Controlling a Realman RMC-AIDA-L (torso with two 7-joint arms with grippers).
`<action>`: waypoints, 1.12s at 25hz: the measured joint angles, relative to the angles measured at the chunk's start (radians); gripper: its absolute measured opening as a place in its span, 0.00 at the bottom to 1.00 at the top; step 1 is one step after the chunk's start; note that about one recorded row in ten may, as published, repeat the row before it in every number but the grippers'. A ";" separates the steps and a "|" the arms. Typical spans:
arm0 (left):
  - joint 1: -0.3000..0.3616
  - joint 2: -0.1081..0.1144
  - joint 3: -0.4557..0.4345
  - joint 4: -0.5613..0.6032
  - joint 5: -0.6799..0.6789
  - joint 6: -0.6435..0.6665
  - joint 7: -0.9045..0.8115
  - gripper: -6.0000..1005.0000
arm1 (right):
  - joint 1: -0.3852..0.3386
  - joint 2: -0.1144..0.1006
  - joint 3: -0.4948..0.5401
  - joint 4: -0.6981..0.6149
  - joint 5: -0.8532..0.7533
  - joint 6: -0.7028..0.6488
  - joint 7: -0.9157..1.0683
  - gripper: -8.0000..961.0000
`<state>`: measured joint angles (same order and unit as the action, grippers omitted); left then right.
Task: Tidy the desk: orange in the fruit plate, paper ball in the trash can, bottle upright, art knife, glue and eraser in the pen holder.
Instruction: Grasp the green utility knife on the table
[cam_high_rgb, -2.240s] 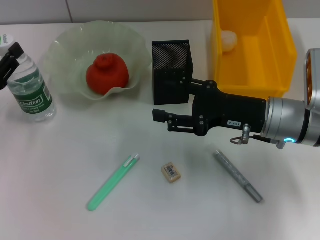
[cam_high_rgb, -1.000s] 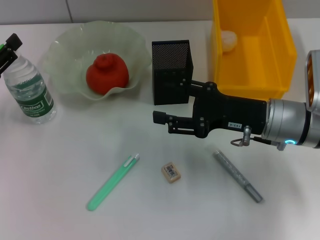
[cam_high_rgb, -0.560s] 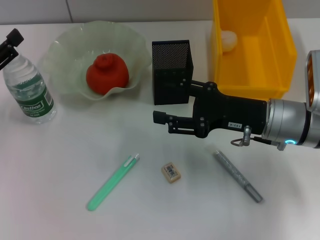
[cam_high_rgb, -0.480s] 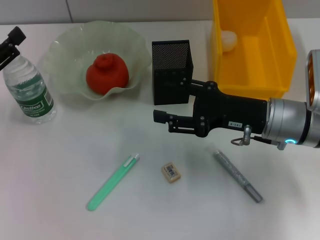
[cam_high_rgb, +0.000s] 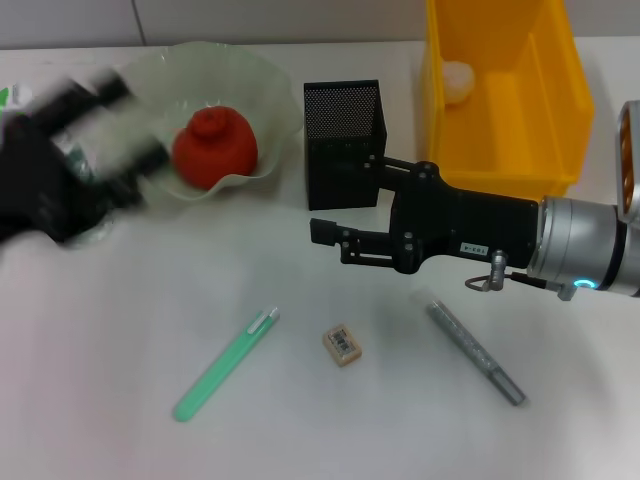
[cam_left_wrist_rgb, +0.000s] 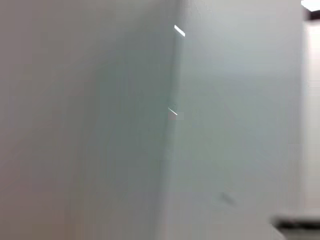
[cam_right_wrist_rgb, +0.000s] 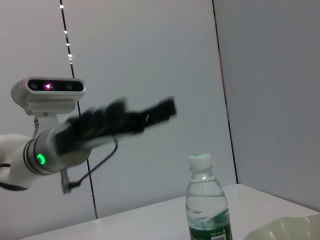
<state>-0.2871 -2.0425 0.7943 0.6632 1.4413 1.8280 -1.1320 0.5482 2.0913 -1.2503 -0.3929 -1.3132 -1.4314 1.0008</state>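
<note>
Standing upright on the bench (cam_high_rgb: 120, 420), the bottle (cam_right_wrist_rgb: 206, 200) sits left of the pen holder (cam_high_rgb: 342, 142) and of the fruit plate (cam_high_rgb: 265, 75) that holds the orange (cam_high_rgb: 215, 148). The left gripper (cam_high_rgb: 120, 120) is a dark blur in front of the bottle and the plate's left edge; its jaws are wide open. The right gripper (cam_high_rgb: 325, 235) hangs just in front of the pen holder, its jaws wide open and holding nothing. Further forward of the pen holder lie 3 things: a green art knife (cam_high_rgb: 225, 363) to the left, the eraser (cam_high_rgb: 342, 344) in the middle, a grey glue stick (cam_high_rgb: 477, 353) to the right. Right of the pen holder, the trash can (cam_high_rgb: 545, 130) contains the paper ball (cam_high_rgb: 457, 82).
</note>
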 joint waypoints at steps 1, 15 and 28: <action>-0.002 0.000 0.029 0.016 0.028 0.001 -0.006 0.80 | -0.004 -0.001 0.001 -0.004 0.000 -0.002 0.001 0.79; -0.069 -0.023 0.086 0.005 0.218 -0.016 -0.005 0.80 | -0.122 -0.010 0.026 -0.113 0.000 -0.081 0.026 0.79; -0.057 -0.024 0.090 -0.052 0.220 -0.043 0.003 0.80 | -0.170 -0.014 0.207 -0.693 -0.405 -0.096 0.754 0.79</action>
<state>-0.3445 -2.0661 0.8840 0.6110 1.6614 1.7848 -1.1294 0.3785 2.0772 -1.0429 -1.0861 -1.7177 -1.5278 1.7546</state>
